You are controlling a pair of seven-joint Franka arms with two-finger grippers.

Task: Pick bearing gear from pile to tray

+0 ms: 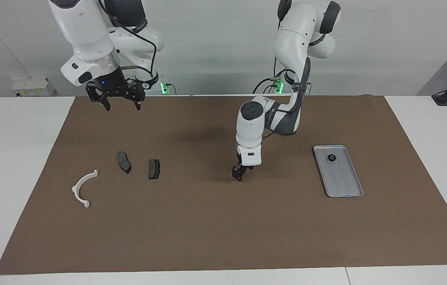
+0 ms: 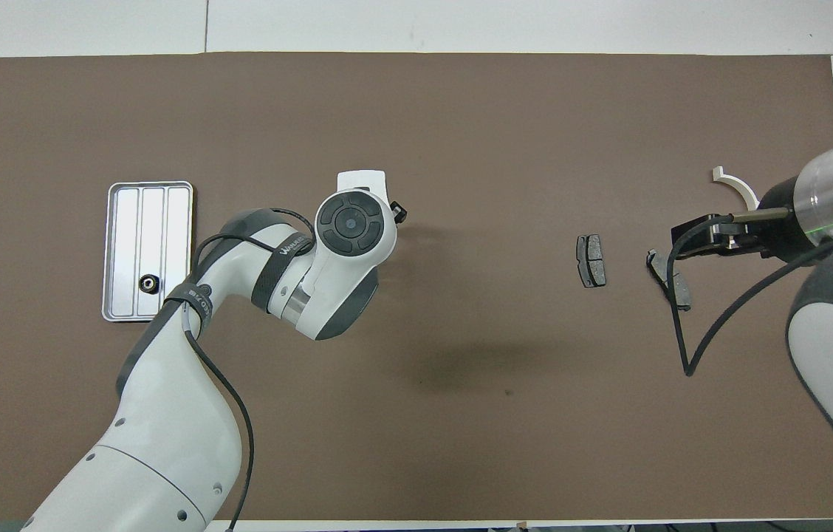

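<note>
Robotics lab: two arms, brown mat (image 1: 207,229), bare white wall (image 1: 215,39)

Bright, even light from above, soft diffuse shadow on the brown mat (image 1: 207,221) toward five o'clock of the left gripper (image 1: 239,176), mild sheen on the tray (image 1: 346,186), both views sharp, no blur.
</note>
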